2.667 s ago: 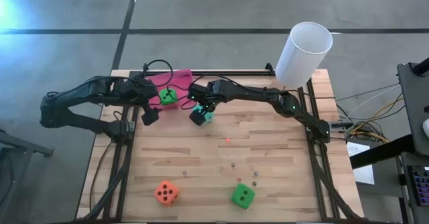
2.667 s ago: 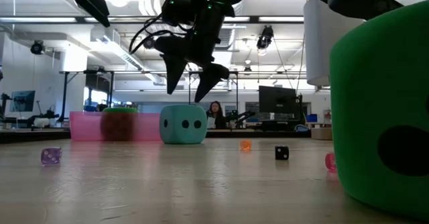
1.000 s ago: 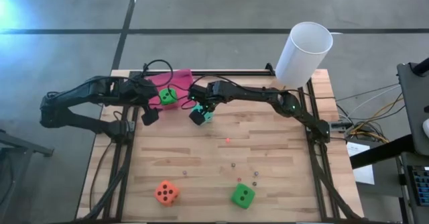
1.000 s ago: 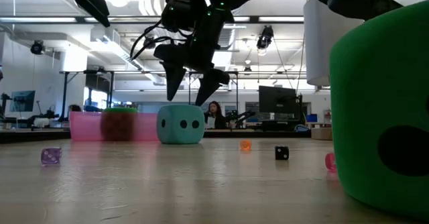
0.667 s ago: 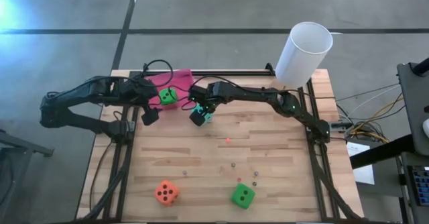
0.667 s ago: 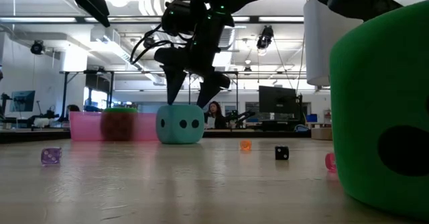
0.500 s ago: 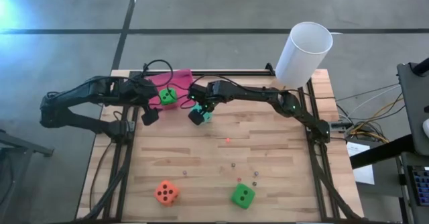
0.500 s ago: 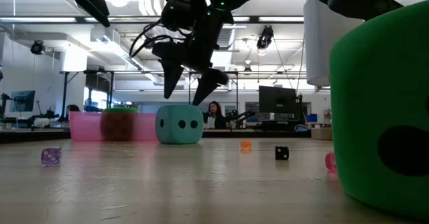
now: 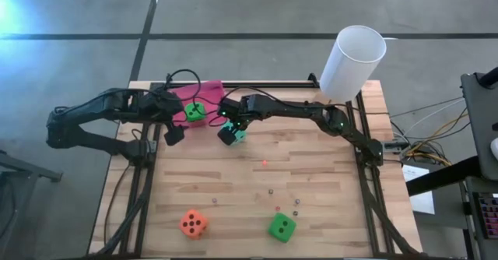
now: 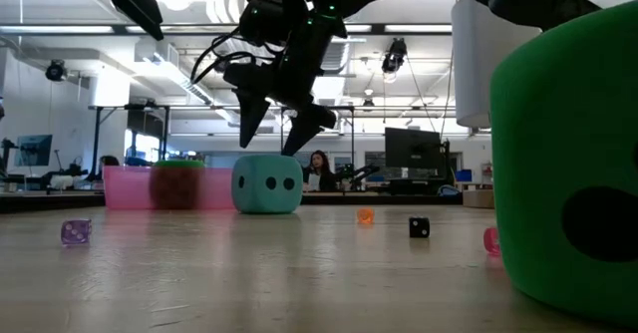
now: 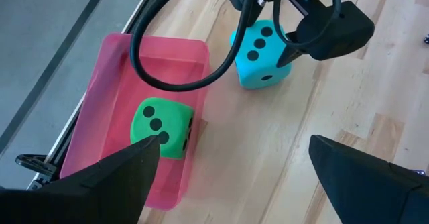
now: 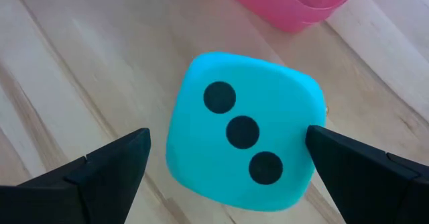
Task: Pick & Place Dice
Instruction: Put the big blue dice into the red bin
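**Right arm poised over teal die, grasp not yet made**

Right gripper (image 10: 271, 139) hangs directly above the teal die (image 10: 267, 184), fingers spread wide, tips clear of the top face. Die sits on the wooden table (image 9: 327, 205) just beside the pink tray (image 11: 117, 103), three-pip face up in the right wrist view.

Left gripper (image 11: 234, 163) hovers over the tray's near end, fingers wide, empty. One green die (image 11: 163, 126) lies in the tray. Orange die (image 9: 193, 223) and second green die (image 9: 282, 227) rest well apart at the front edge.

Judged step: approach for pick. Next move calls for a straight descent so the fingers straddle the die, then close, lift, carry to tray.

Surface: pale wood planks, tiny dice (image 9: 271, 190) scattered mid-table. White cylinder (image 9: 352, 63) at far right corner. Room behind: open workspace, monitors, ceiling lights, a person seated far off.
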You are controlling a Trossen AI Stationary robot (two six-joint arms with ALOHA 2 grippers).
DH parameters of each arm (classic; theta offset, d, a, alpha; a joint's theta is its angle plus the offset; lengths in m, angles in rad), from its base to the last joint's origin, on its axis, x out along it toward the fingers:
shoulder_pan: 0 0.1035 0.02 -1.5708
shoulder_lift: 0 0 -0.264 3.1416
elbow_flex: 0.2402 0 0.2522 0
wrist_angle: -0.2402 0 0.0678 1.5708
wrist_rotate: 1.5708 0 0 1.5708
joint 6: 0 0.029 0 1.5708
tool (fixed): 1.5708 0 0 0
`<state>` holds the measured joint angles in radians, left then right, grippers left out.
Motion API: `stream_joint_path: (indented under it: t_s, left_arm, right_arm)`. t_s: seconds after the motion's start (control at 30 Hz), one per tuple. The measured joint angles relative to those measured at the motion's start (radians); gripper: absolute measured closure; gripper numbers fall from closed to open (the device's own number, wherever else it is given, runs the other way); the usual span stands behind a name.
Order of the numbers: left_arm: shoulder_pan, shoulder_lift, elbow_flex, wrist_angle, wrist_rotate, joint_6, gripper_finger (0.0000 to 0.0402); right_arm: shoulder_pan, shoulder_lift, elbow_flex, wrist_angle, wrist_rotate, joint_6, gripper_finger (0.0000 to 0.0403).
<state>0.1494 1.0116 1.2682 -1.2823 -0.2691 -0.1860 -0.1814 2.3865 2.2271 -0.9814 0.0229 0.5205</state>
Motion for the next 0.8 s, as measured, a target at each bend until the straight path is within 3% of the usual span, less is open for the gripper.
stream_joint_path:
  t_s: [0.8]
  left_arm:
    - [0.000,0.000,0.000,0.000,0.000,0.003,0.0017]
  right_arm:
    - [-0.003,0.004,0.038,-0.068,0.008,-0.007,0.0003]
